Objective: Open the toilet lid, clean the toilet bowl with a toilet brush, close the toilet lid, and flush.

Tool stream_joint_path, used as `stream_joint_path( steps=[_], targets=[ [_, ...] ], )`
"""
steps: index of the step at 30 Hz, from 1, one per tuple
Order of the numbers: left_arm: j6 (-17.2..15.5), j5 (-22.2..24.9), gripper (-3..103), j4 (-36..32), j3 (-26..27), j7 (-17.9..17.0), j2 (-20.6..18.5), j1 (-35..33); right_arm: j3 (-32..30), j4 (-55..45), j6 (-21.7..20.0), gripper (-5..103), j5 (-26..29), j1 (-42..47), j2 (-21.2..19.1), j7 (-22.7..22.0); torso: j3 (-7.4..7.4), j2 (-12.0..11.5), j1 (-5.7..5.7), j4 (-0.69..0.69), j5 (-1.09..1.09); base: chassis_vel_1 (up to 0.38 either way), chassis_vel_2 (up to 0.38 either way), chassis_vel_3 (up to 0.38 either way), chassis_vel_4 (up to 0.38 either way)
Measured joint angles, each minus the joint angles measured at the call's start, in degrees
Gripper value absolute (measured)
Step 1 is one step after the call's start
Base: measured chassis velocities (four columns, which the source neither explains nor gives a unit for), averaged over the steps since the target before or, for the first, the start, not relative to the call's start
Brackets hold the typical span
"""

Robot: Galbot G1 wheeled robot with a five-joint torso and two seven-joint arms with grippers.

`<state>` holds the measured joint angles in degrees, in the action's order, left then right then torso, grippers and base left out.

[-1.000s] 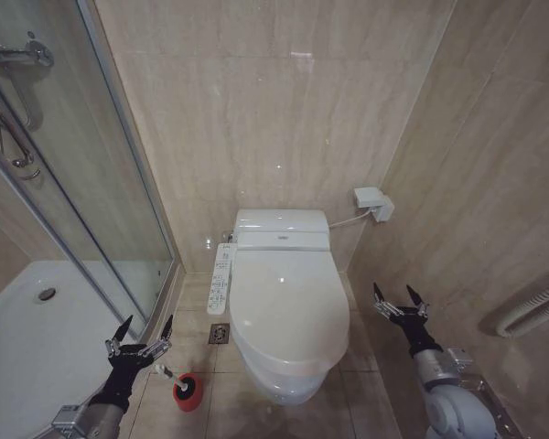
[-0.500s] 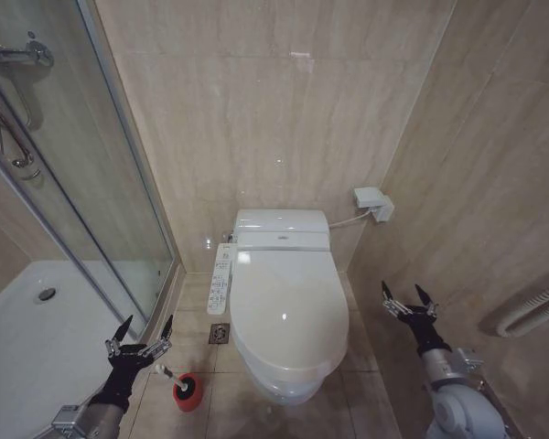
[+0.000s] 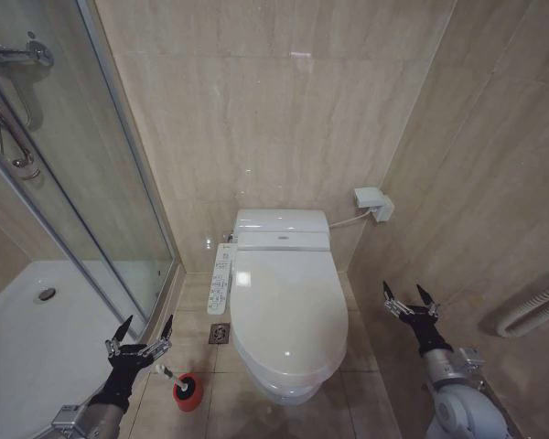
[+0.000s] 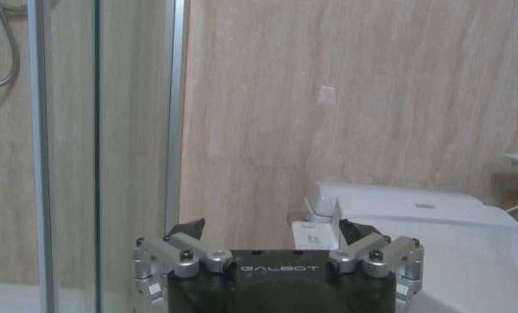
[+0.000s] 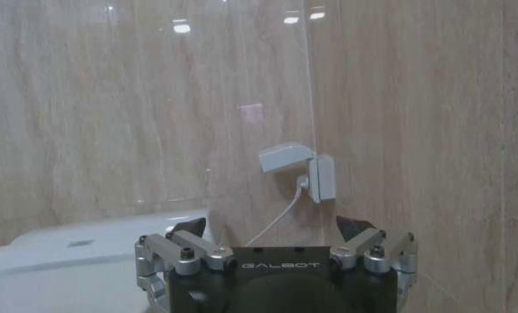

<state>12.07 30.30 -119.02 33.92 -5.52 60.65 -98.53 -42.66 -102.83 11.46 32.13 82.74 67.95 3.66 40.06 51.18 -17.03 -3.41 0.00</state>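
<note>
The toilet lid (image 3: 288, 306) is down, a glossy white oval covering the toilet bowl, which is hidden beneath it. The lid also shows in the left wrist view (image 4: 468, 261) and the right wrist view (image 5: 59, 274). The toilet brush (image 3: 165, 371) stands on the floor left of the toilet, its thin pale handle rising from a small red holder (image 3: 188, 391). My left gripper (image 3: 141, 333) is open, low at the left just above the brush handle. My right gripper (image 3: 410, 300) is open, low at the right beside the toilet.
A white bidet control strip (image 3: 220, 278) runs along the toilet's left side. The glass shower screen (image 3: 82, 183) and white shower tray (image 3: 37, 338) stand at the left. A wall socket (image 3: 373, 203) with a cable sits right of the tank. Tiled walls close in behind and right.
My right gripper has drifted slightly right, away from the toilet. The left gripper and the brush have not moved.
</note>
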Motion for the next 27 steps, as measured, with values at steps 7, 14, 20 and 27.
stream_joint_path(
  steps=[7,14,20,27],
  targets=[
    [0.0,0.0,100,0.0,0.0,0.0,0.0,0.0,0.0,0.0,0.0,100,0.0,0.0,0.0,0.0,0.00,0.0,0.00,0.00,0.00,0.000,0.000,0.000,0.000],
    [0.0,0.0,100,0.0,0.0,0.0,0.0,0.0,0.0,0.0,0.0,100,0.0,-0.1,0.0,0.1,0.00,0.0,0.00,0.00,0.00,0.000,0.000,0.000,0.000],
    [0.0,0.0,100,0.0,0.0,0.0,0.0,0.0,0.0,0.0,0.0,100,0.0,-0.1,0.0,0.1,0.00,0.0,0.00,0.00,0.00,0.000,0.000,0.000,0.000],
    [0.0,0.0,100,0.0,0.0,0.0,0.0,0.0,0.0,0.0,0.0,100,0.0,-0.1,0.0,0.1,0.00,0.0,0.00,0.00,0.00,0.000,0.000,0.000,0.000]
  ],
)
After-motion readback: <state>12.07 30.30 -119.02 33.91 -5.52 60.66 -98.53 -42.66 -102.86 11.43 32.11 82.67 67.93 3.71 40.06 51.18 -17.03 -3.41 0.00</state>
